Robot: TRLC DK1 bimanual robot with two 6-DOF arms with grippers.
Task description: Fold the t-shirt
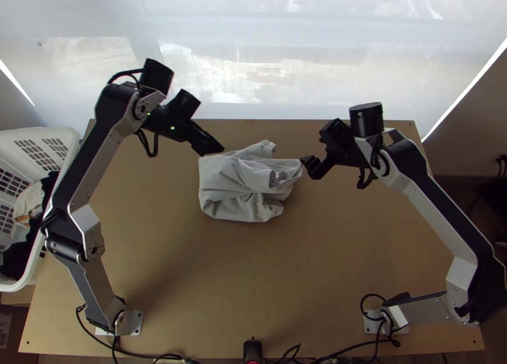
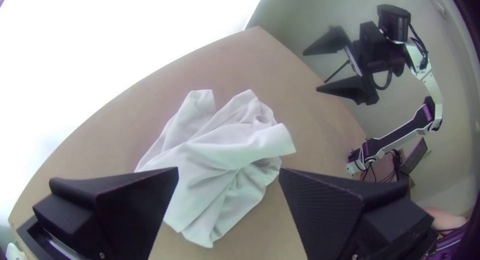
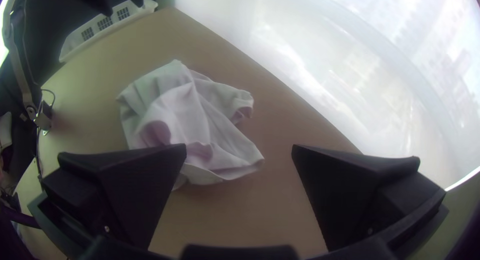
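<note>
In the top view the white t-shirt [image 1: 237, 186] lies bunched and creased on the table's far half. My left gripper [image 1: 212, 149] is above its upper left edge, and my right gripper [image 1: 308, 166] is at its right end. The left wrist view has the cloth [image 2: 225, 160] beyond my left gripper [image 2: 229, 175], whose fingers are wide apart with nothing held. Over in the right wrist view, my right gripper [image 3: 239, 152] is also open and empty, the t-shirt [image 3: 190, 115] lying partly behind one finger. Whether either gripper touches the cloth, I cannot tell.
A white laundry basket [image 1: 70, 136] holding dark and light cloths stands left of the table [image 1: 253, 288]. A pale, bright window covering [image 1: 253, 59] runs along the far edge. A small black device [image 1: 252, 350] and cables are at the near edge.
</note>
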